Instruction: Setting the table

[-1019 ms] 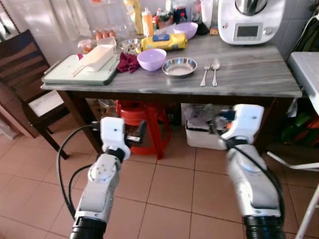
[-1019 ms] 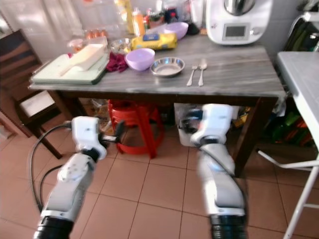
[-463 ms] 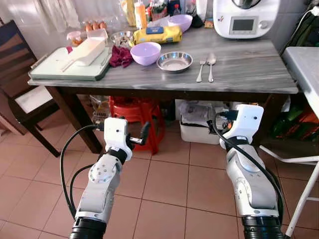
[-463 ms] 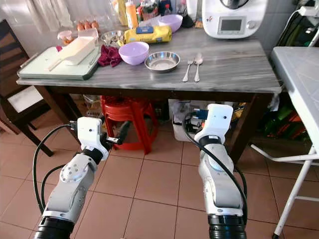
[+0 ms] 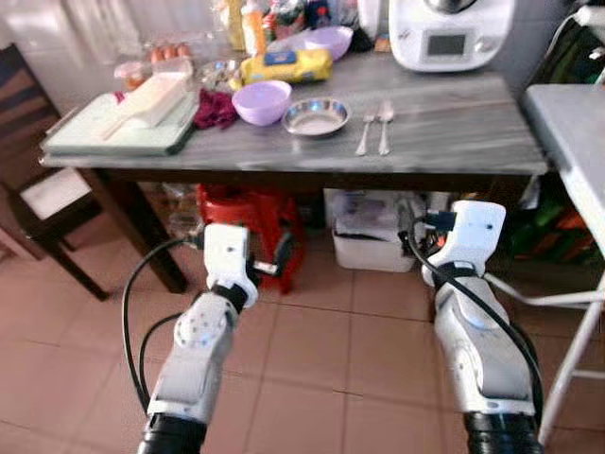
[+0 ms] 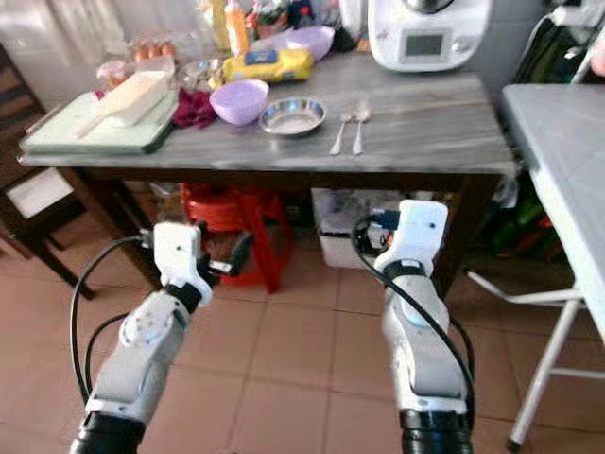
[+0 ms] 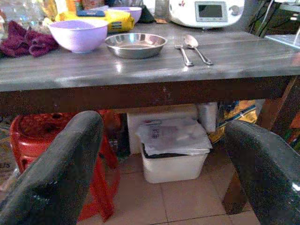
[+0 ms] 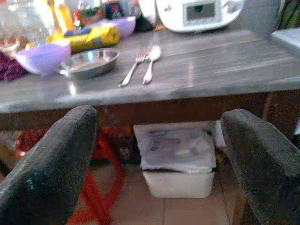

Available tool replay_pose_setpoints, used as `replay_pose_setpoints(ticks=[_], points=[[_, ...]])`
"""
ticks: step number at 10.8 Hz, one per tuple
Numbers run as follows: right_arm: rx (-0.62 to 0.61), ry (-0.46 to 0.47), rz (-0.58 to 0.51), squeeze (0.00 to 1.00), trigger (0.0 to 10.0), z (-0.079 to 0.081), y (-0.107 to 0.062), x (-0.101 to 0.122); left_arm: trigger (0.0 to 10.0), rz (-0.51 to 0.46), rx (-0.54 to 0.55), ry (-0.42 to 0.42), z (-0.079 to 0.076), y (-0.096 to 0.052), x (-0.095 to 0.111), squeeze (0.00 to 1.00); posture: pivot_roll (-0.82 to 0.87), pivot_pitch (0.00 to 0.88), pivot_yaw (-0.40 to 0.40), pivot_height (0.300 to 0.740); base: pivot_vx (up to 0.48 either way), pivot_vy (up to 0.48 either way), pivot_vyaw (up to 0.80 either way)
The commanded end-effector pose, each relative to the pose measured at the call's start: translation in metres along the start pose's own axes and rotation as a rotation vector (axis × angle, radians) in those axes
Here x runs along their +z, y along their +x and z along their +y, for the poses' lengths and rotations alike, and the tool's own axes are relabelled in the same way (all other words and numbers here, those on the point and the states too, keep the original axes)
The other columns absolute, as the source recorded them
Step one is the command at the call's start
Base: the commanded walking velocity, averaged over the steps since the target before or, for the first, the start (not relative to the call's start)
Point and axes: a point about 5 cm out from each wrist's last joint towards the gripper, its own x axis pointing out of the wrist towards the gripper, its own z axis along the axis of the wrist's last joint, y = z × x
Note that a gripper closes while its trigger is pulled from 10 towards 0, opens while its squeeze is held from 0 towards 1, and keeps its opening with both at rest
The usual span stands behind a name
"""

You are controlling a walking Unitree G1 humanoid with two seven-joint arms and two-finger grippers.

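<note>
I see a lilac plastic bowl [image 5: 262, 100] just beside a shallow steel dish [image 5: 316, 116] on the grey marbled surface [image 5: 454, 123]. A metal fork [image 5: 365, 128] and spoon [image 5: 384, 124] lie side by side.

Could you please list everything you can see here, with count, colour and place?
Table: one, grey marble-look top, ahead of the robot.
Bowls: two, lilac; one beside the steel dish, one at the back.
Steel dish: one, silver, mid-table.
Fork and spoon: one each, silver, side by side, right of the dish.
Tray: one, pale green, table's left end.
Cloth: one, maroon, beside the tray.
Yellow packet: one, behind the bowl.
Kitchen machine: one, white, back right.
Stool: one, red, under the table.
Bin: one, white, under the table.
Left pincer: black, open, above table height.
Right pincer: black, open, also above table height.
</note>
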Motion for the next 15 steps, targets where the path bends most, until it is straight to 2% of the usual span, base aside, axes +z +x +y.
replay_pose_setpoints(ticks=[1,6,9,15], points=[[0.020,0.008,-0.007,0.00,10.0,0.0068,-0.0002,0.0030,10.0,0.002,0.023,0.009,0.0069,-0.0024,0.0011,0.00,-0.06,0.090,0.120,0.740,0.000,-0.285,0.00],[0.026,0.018,0.004,0.00,10.0,0.0087,0.0002,0.0015,10.0,0.010,0.026,0.009,0.0090,-0.0051,-0.0001,0.00,-0.06,0.096,0.117,0.740,0.000,-0.285,0.00],[0.025,0.022,0.011,0.00,10.0,0.0081,0.0002,0.0006,10.0,0.015,0.023,0.010,0.0085,-0.0049,-0.0008,0.00,-0.06,0.093,0.114,0.740,0.000,-0.284,-0.57],[0.027,0.006,0.012,0.00,10.0,0.0077,-0.0002,-0.0005,10.0,0.018,0.015,0.011,0.0059,-0.0048,-0.0016,0.00,-0.06,0.092,0.113,0.740,0.000,-0.269,0.00]])
